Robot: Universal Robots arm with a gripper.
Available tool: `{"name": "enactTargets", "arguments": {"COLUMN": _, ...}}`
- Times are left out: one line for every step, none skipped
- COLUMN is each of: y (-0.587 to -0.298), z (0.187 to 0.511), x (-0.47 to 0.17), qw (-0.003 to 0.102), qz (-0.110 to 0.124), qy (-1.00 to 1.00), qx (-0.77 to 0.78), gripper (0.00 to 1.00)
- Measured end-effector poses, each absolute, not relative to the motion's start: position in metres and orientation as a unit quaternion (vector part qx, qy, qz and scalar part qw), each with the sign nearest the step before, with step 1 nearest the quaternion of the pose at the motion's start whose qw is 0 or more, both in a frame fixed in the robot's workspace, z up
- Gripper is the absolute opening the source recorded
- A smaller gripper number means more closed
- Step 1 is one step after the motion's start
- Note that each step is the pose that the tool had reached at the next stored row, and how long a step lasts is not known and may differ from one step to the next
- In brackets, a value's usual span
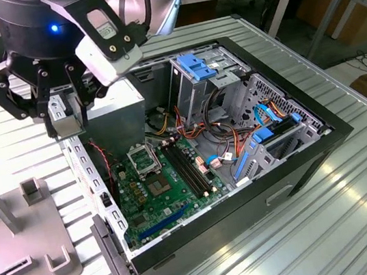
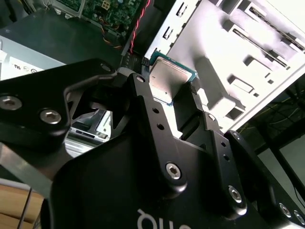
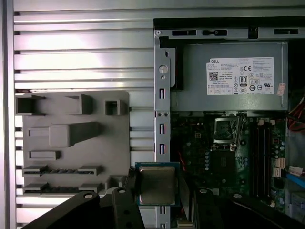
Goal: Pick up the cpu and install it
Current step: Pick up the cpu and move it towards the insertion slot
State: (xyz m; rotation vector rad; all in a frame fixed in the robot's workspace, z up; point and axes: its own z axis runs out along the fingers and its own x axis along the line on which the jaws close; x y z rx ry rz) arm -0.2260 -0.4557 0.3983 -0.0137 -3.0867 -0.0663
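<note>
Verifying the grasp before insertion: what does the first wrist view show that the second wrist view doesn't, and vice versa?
First wrist view: the socket and memory slots on the motherboard. Second wrist view: the gripper body and link pivots behind the fingers. Both wrist views: the cpu clamped between the fingers, the grey fixture, the power supply.

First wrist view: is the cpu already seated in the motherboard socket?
No, the cpu is clamped in the gripper, apart from the socket on the motherboard.
</note>
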Motion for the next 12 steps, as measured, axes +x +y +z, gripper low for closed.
{"name": "enactTargets", "arguments": {"y": -0.456, "z": 0.398, "x": -0.225, "qw": 0.027, "qz": -0.021, "qy": -0.999, "qx": -0.004, "gripper": 0.46}}
{"name": "enactTargets", "arguments": {"y": -0.456, "z": 0.398, "x": -0.224, "qw": 0.027, "qz": -0.021, "qy": -0.999, "qx": -0.004, "gripper": 0.46}}
{"name": "enactTargets", "arguments": {"y": -0.456, "z": 0.398, "x": -0.223, "qw": 0.027, "qz": -0.021, "qy": -0.999, "qx": -0.004, "gripper": 0.46}}
{"name": "enactTargets", "arguments": {"y": -0.456, "z": 0.398, "x": -0.222, "qw": 0.027, "qz": -0.021, "qy": -0.999, "qx": -0.004, "gripper": 0.46}}
{"name": "enactTargets", "arguments": {"y": -0.456, "z": 0.398, "x": -0.221, "qw": 0.027, "qz": -0.021, "qy": -0.999, "qx": -0.004, "gripper": 0.46}}
{"name": "enactTargets", "arguments": {"y": -0.456, "z": 0.398, "x": -0.220, "qw": 0.027, "qz": -0.021, "qy": -0.999, "qx": -0.004, "gripper": 0.46}}
{"name": "enactTargets", "arguments": {"y": -0.456, "z": 0.398, "x": -0.219, "qw": 0.027, "qz": -0.021, "qy": -0.999, "qx": -0.005, "gripper": 0.46}}
{"name": "enactTargets", "arguments": {"y": -0.456, "z": 0.398, "x": -0.218, "qw": 0.027, "qz": -0.021, "qy": -0.999, "qx": -0.004, "gripper": 0.46}}
{"name": "enactTargets", "arguments": {"y": -0.456, "z": 0.398, "x": -0.217, "qw": 0.027, "qz": -0.021, "qy": -0.999, "qx": -0.004, "gripper": 0.46}}
{"name": "enactTargets", "arguments": {"y": -0.456, "z": 0.398, "x": -0.216, "qw": 0.027, "qz": -0.021, "qy": -0.999, "qx": -0.004, "gripper": 0.46}}
{"name": "enactTargets", "arguments": {"y": -0.456, "z": 0.398, "x": -0.214, "qw": 0.027, "qz": -0.021, "qy": -0.999, "qx": -0.004, "gripper": 0.46}}
{"name": "enactTargets", "arguments": {"y": -0.456, "z": 0.398, "x": -0.213, "qw": 0.027, "qz": -0.021, "qy": -0.999, "qx": -0.004, "gripper": 0.46}}
